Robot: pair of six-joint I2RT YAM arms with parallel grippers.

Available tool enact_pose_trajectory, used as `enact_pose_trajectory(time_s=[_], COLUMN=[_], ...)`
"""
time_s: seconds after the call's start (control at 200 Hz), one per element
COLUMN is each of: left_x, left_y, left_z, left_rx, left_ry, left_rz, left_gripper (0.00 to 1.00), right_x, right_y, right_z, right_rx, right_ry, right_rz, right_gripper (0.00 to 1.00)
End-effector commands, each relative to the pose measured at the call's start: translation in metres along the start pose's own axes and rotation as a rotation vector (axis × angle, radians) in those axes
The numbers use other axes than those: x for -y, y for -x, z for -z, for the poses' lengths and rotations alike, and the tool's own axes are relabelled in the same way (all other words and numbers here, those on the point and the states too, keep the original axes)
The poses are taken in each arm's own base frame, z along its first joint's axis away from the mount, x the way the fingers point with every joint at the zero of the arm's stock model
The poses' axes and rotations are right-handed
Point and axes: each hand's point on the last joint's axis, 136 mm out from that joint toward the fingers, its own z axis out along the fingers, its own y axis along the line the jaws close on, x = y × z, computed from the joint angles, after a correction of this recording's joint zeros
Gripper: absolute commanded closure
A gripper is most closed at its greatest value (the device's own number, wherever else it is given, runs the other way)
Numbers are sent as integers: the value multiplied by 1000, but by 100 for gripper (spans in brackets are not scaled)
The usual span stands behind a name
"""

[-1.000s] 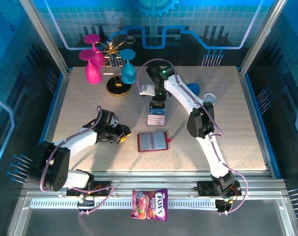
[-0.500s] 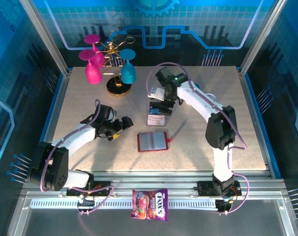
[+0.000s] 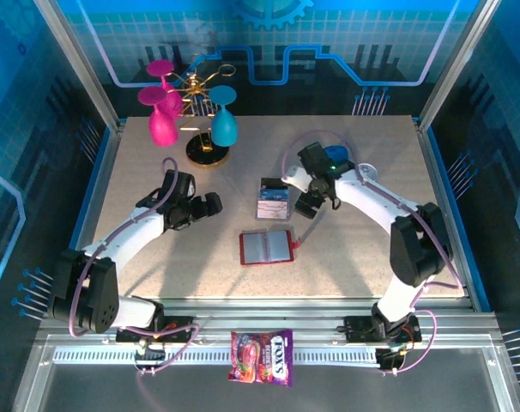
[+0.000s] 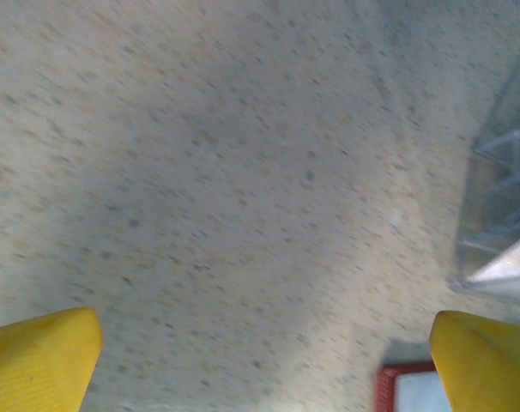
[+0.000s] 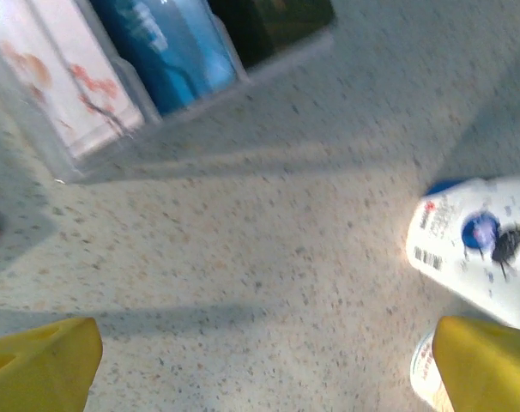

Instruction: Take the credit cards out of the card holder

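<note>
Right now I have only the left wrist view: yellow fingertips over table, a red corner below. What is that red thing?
Observer: The card holder, lying open and flat, grey pockets up.
Operator: Where are the cards?
Observer: Three credit cards, pale, blue and dark, stand in a clear rack just beyond it.
Operator: And the right gripper?
Observer: The right gripper is open, holding nothing, beside that rack.
</note>
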Motion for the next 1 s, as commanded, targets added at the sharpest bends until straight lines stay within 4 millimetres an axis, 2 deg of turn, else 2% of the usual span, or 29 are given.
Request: enact_pose_trajectory(time_s=[0.0, 0.17, 0.27, 0.28, 0.33, 0.51, 0.62, 0.71, 0.795, 0.881, 0.996], left_x=[-28, -50, -50, -50, -50, -77, -79, -55, -46, -46, -61], left_y=[22, 33, 45, 46, 52, 62, 65, 70, 76, 80, 78], left_z=[4, 2, 2, 2, 0, -2, -3, 1, 5, 7, -7], left_rx=[114, 175, 208, 213, 260, 450, 500, 594, 669, 714, 729], left_ry=[153, 262, 279, 280, 284, 332, 286, 144, 77, 29, -14], left_rz=[-82, -120, -174, -187, -243, -291, -271, -316, -330, -310, -240], left_gripper=[1, 1, 1, 1, 1, 1, 1, 1, 1, 1, 0], right_x=[31, 43, 51, 48, 48, 59, 71, 73, 79, 80, 82], right_y=[1, -23, -29, -35, -41, -54, -49, -48, -51, -58, -72], right_z=[2, -13, -22, -26, -33, -42, -35, -33, -30, -22, -11], right_rx=[119, 195, 254, 248, 255, 327, 408, 454, 464, 508, 622], right_ry=[-115, -144, -138, -136, -141, -224, -279, -280, -305, -329, -349], right_rz=[-173, -349, -456, -465, -498, -569, -584, -610, -639, -663, -724], right_gripper=[0, 0, 0, 0, 0, 0, 0, 0, 0, 0, 0])
